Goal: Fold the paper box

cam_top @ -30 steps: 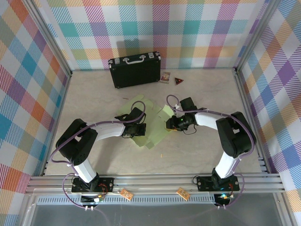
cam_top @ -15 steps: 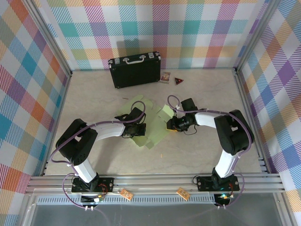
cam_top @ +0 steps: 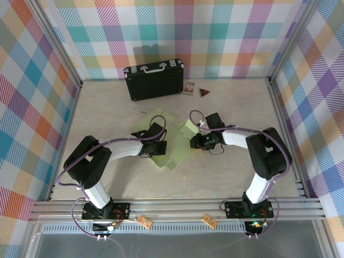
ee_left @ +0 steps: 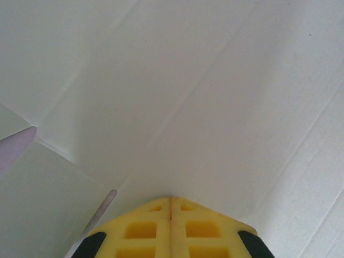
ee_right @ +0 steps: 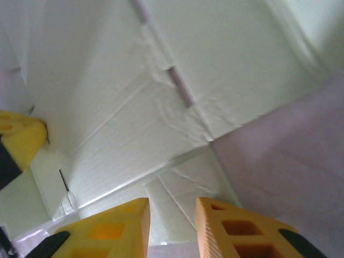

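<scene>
Since a second ago we see only the right gripper (cam_top: 194, 141) nudge slightly to the left, against the raised right flap of the paper box (cam_top: 176, 152), while the left arm has kept its place. We find the left gripper (ee_left: 171, 201) with its jaws pressed fully together, tips down on the flat pale-green card, which lies mid-table (cam_top: 231, 177) between the two arms. At the right wrist the jaws stand a narrow gap apart with a creased corner of the card running down between them, though we cannot tell whether either finger (ee_right: 121, 215) actually touches it.
</scene>
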Robot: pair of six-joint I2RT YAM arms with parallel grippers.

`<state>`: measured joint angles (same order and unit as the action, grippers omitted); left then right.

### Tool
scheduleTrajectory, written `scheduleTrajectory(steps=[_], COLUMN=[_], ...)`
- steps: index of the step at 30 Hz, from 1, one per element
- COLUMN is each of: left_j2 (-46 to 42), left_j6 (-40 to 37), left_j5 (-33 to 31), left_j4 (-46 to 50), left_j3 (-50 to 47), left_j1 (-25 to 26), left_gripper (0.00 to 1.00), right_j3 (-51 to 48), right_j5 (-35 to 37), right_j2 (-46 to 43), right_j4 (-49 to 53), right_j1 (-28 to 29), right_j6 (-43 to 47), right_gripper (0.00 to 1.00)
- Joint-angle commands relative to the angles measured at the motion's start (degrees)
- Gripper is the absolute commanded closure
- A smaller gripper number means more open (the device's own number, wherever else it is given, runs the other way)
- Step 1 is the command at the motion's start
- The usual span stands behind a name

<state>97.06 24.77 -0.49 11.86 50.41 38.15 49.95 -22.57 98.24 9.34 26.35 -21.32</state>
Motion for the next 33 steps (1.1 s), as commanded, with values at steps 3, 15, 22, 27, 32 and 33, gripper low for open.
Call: scheduleTrajectory(steps=[3, 15, 22, 27, 32, 33], left_j2=[3.42, 3.17, -1.64, -7.60, -4.68, -3.05], left_j6=[-0.28, 0.56, 2.77, 2.00, 2.76, 2.65], left_j5=[0.20, 2.36, 5.70, 1.03, 4.37, 4.60], left_j4=[6.86, 5.29, 6.14, 13.34, 13.19, 12.98], left_j3=[-2.35, -2.90, -1.13, 5.37, 9.95, 10.86], left_j1=[0.31, 0.07, -0.18, -0.87, -6.30, -7.20], left_gripper=[0.97, 0.97, 0.86, 0.68, 0.67, 0.69], right_j3=[-0.90, -8.79, -7.85, -8.49, -9.78, -10.07], right_j5=[11.96, 21.43, 22.48, 21.96, 19.24, 18.96], right_j2=[-8.65, -14.61, -14.86, -16.61, -18.99, -19.17], right_j4=[2.28, -6.03, -5.57, -5.29, -4.63, -4.58], right_j1=[9.65, 22.87, 22.87, 22.84, 22.89, 23.08], right_j6=[6.11, 9.28, 9.57, 9.80, 12.65, 12.98], right_gripper=[0.61, 0.42, 0.43, 0.44, 0.41, 0.40])
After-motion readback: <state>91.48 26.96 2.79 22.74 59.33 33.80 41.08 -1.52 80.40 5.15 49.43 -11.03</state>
